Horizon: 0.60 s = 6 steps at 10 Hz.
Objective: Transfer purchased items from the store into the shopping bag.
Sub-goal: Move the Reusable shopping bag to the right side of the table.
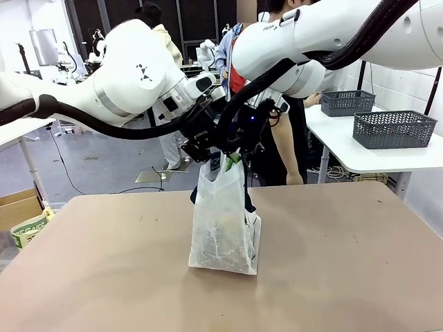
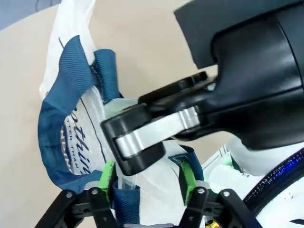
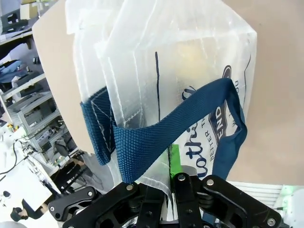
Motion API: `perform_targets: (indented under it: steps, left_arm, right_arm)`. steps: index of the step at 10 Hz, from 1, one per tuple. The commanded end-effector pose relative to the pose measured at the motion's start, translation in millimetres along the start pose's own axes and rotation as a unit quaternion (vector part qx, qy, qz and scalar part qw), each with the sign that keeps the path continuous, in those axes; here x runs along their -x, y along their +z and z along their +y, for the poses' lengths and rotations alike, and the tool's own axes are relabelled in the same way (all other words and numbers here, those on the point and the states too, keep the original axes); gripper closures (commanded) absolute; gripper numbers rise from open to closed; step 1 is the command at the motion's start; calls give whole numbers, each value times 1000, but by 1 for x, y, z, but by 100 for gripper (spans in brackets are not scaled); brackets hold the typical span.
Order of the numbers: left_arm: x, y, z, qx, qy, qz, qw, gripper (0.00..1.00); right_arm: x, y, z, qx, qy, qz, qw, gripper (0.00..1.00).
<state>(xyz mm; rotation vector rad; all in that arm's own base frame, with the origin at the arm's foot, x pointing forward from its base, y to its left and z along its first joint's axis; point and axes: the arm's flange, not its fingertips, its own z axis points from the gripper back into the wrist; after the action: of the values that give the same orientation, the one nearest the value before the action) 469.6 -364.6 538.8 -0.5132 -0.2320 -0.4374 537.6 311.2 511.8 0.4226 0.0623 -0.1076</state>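
Presently, the shopping bag (image 1: pixel 223 228) stands upright near the middle of the tan table (image 1: pixel 346 277), its top edge gathered between my two grippers. Through its translucent wall, the front view shows a pale, yellowish mass low inside; I cannot identify individual items.

My left gripper (image 1: pixel 202 147) meets the bag's top from the left side. In the left wrist view, its green pads (image 2: pixel 107 175) sit either side of a fold of plastic and navy strap (image 2: pixel 61 109), with a clear gap remaining between the pads, so the fingers stand parted around the material rather than pressed together. My other gripper's black finger crosses directly in front of them.

My right gripper (image 1: pixel 239 149) meets the same top edge from the right. In the right wrist view, its fingers (image 3: pixel 161 199) are drawn together on the bag's upper edge, with one green pad (image 3: pixel 174 161) pressed against the plastic; a navy handle (image 3: pixel 161 128) loops across just above them.

A person (image 1: pixel 277 104) stands at the far side, behind the arms. Two dark mesh baskets (image 1: pixel 393 128) rest on a separate white table to the right.
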Motion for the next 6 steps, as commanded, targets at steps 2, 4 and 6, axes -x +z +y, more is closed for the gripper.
perform_targets:
  steps: [2,4,6]
  left_arm:
    - [4,8,6,36,-8,6,999,0]
    - [4,9,8,48,-7,-3,999,0]
    - [4,10,9,55,-4,-9,998,0]
  right_arm:
    - [-6,-3,9,9,-10,-2,1000,100]
    - [-7,-5,9,13,-11,-1,1000,100]
    - [-7,-7,11,14,-9,2,1000,100]
